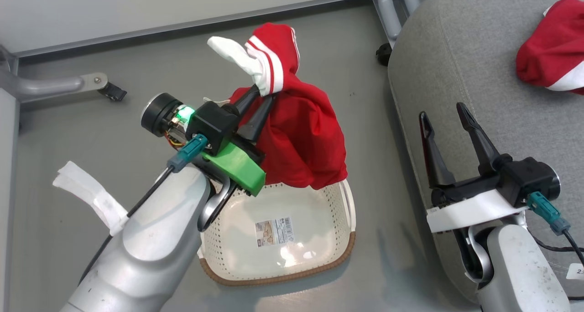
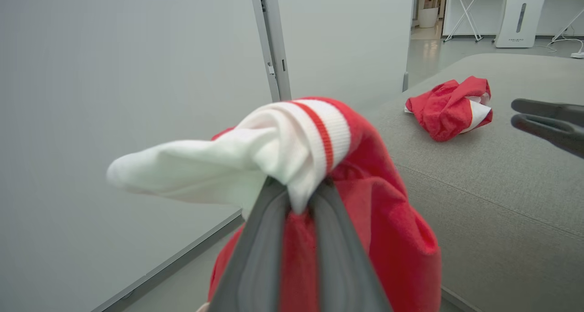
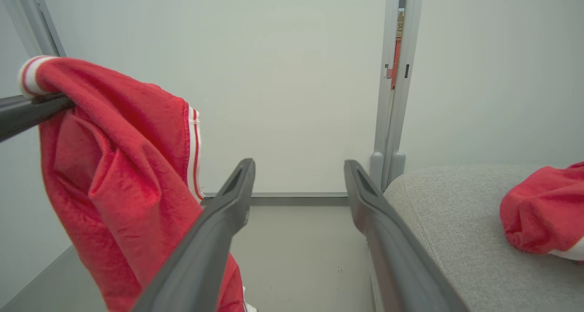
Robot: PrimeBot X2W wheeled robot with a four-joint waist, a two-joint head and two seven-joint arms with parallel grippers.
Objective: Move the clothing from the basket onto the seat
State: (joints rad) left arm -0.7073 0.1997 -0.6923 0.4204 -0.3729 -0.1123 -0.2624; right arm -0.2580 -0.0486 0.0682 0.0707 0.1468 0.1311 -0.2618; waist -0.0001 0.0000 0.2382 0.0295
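Note:
My left gripper (image 1: 264, 93) is shut on a red garment (image 1: 301, 138) by its white striped cuff (image 2: 292, 143), and the cloth hangs above the far end of the basket. The cream basket (image 1: 228, 252) with a brown rim stands on the floor, and its inside shows just a label sticker (image 1: 273, 231). A second red garment (image 1: 554, 47) lies crumpled on the grey seat (image 1: 461, 52) at the right. My right gripper (image 1: 445, 116) stands open over the seat's left edge, nothing between its fingers (image 3: 228, 202). The held garment (image 3: 118, 184) hangs at the left of the right wrist view.
A grey metal frame leg with a caster (image 1: 112, 91) lies on the floor at far left, another leg (image 1: 388, 11) by the seat's corner. White tape (image 1: 86, 189) wraps my left arm's cable. A pale wall (image 1: 137, 6) runs along the back.

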